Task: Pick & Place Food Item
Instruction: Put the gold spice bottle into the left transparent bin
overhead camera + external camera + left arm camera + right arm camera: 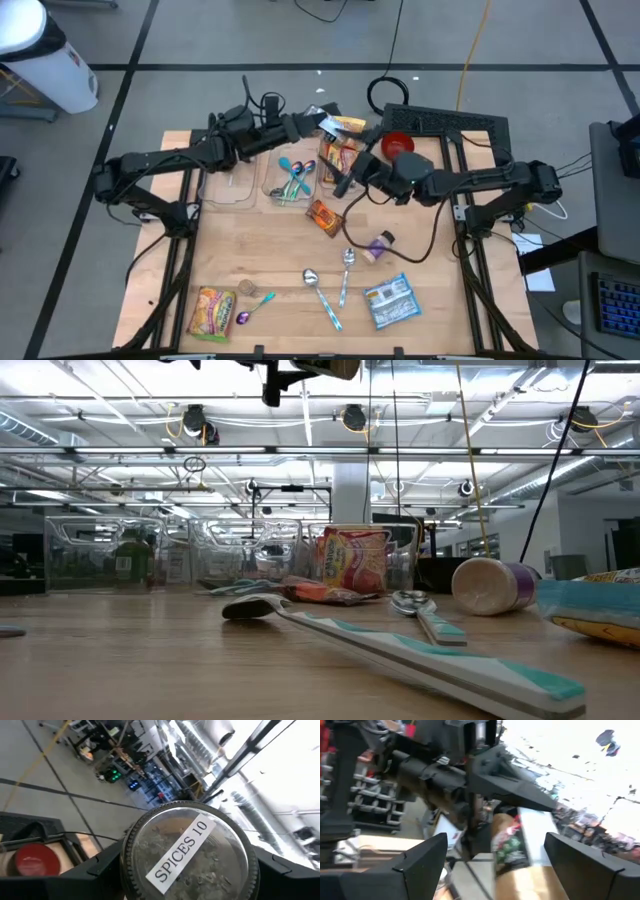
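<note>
Left gripper (185, 885) is grasping the spice jar (186, 851) above the clear bins (262, 182); right gripper (495, 865) is hanging released beside them; placement pending.

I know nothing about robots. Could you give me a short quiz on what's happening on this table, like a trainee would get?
1. True or false: the left tool grips a jar labelled "SPICES 10".
2. What colour is the bowl at the far side of the table? A red, B blue, C green.
3. Fill in the gap: the right tool is ____, with nothing between its fingers.

Key: 1 true; 2 A; 3 open.
</note>
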Robot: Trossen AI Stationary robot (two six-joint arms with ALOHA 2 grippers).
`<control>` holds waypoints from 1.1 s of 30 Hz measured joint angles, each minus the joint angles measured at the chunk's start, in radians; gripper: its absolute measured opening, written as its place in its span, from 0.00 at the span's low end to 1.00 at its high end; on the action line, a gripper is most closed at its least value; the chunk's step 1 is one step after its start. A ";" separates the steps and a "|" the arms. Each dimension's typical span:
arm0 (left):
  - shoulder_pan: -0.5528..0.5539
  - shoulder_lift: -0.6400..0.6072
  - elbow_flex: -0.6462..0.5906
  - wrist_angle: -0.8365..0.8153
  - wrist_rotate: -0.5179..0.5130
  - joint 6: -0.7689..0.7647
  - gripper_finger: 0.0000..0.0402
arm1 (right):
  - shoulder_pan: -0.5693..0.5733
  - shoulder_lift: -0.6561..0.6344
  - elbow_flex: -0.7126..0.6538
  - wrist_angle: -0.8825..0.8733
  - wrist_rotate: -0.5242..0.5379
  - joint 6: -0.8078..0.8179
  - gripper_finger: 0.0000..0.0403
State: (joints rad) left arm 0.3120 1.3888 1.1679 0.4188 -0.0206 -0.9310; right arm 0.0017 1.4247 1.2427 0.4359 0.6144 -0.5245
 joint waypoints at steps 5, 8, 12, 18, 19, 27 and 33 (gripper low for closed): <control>-0.004 -0.001 0.000 0.050 0.029 -0.030 0.70 | -0.007 -0.002 -0.002 0.059 0.072 -0.057 0.81; -0.003 -0.002 0.001 0.090 0.038 -0.063 0.70 | -0.012 -0.004 -0.002 0.077 0.104 -0.091 0.81; -0.003 -0.003 0.001 0.146 0.046 -0.081 0.70 | -0.016 -0.004 -0.002 0.082 0.110 -0.084 0.80; -0.008 -0.003 0.002 0.153 0.078 -0.108 0.70 | -0.014 -0.003 -0.002 0.095 0.096 -0.083 0.80; -0.009 -0.003 0.002 0.151 0.077 -0.109 0.70 | -0.013 -0.003 -0.002 0.102 0.095 -0.083 0.80; -0.011 -0.002 0.005 0.143 0.077 -0.101 0.70 | 0.001 -0.002 -0.003 0.153 0.092 -0.098 0.77; -0.011 -0.003 0.005 0.120 0.085 -0.086 0.70 | 0.035 -0.002 -0.004 0.170 0.096 -0.157 0.65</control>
State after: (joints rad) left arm 0.3008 1.3862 1.1728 0.5392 0.0643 -1.0167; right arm 0.0366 1.4223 1.2388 0.6060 0.7104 -0.6816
